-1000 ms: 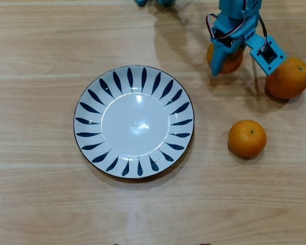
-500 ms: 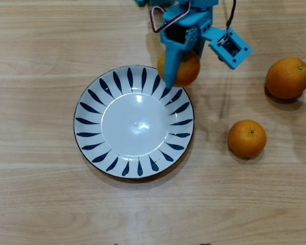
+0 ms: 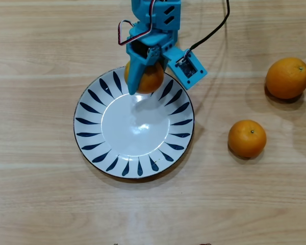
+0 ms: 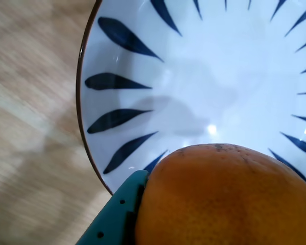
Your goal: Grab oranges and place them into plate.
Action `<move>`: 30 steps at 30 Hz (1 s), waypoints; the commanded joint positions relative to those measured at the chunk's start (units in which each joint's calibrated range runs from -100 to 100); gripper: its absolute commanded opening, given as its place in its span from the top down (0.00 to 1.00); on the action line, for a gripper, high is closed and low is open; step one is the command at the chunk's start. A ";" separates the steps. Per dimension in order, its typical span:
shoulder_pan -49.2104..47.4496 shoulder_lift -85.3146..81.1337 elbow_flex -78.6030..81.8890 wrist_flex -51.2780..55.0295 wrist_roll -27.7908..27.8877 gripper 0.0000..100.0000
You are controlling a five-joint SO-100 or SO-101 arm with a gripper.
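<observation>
Across the pale wooden table [image 3: 35, 194] in the overhead view, the largest thing was the round white plate [image 3: 92, 140] with dark blue petal strokes around its rim, lying flat near the middle. Its bowl was bare, and the wrist view showed the same plate [image 4: 143, 61] close up, with a soft shadow on the glazed white.

At the top edge of the overhead view the blue arm [image 3: 158, 20] reached down over the plate's upper rim, a small blue camera housing [image 3: 187, 69] jutting out on its right side. The gripper [image 3: 143, 81] was clamped around 1 orange [image 3: 152, 79], held over the plate's rim; in the wrist view that held orange [image 4: 224, 199] filled the lower right, pressed against a teal finger [image 4: 117, 219].

2 more oranges lay on the table to the right, well apart from the plate. The larger, deeper-coloured orange [image 3: 288, 77] sat near the right edge, and the smaller orange [image 3: 247, 138] lay below and to its left, each showing a small dark stem dot.
</observation>
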 commanded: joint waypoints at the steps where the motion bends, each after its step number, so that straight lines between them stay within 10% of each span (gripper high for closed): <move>1: -0.40 -2.40 -0.61 -1.46 -0.01 0.50; 11: -3.94 -3.49 -2.24 -0.51 -0.11 0.46; 17: -18.62 -4.93 -12.47 3.78 -1.31 0.78; 30: -41.77 -9.58 -5.32 -15.13 -22.17 0.76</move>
